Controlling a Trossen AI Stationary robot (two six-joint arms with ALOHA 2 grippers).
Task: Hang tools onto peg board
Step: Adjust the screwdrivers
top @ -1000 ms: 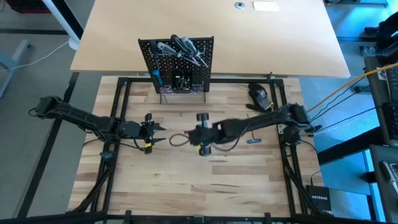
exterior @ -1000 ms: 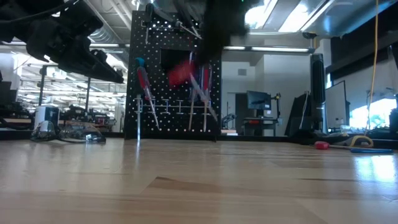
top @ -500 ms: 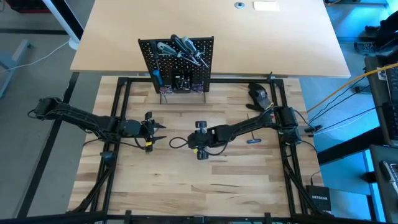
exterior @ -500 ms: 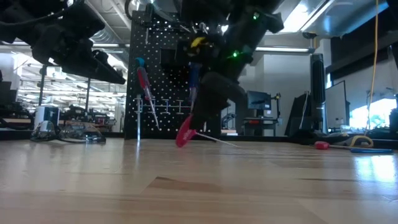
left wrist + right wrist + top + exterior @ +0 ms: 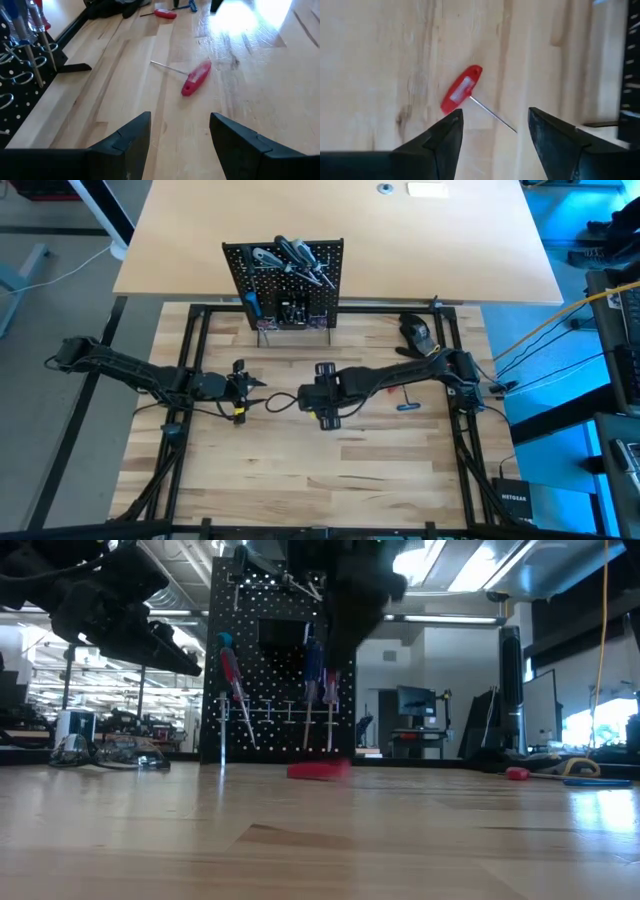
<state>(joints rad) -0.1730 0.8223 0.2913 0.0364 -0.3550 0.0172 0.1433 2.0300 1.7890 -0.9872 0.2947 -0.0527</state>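
Observation:
A red-handled T-key (image 5: 461, 89) lies flat on the wooden table (image 5: 260, 480), in front of the peg board; it also shows in the left wrist view (image 5: 196, 77) and the low view (image 5: 318, 769). My right gripper (image 5: 494, 117) hangs open above it at mid-table (image 5: 322, 394), touching nothing. The black peg board (image 5: 285, 280) stands upright at the table's far edge, with several screwdrivers (image 5: 315, 675) hanging on it. My left gripper (image 5: 252, 385) waits open at the left, pointing toward the key.
A dark mouse-like lump (image 5: 418, 330) sits at the far right. Two more small tools, one red (image 5: 165, 13) and one blue (image 5: 191, 5), lie on the table right of the key. A black frame rail (image 5: 200, 350) borders the worktop.
My right gripper, which held the red key up in front of the peg board, dipped toward the table, let go of the key and rose again. The key stood tilted on the table half a second ago and now lies flat.

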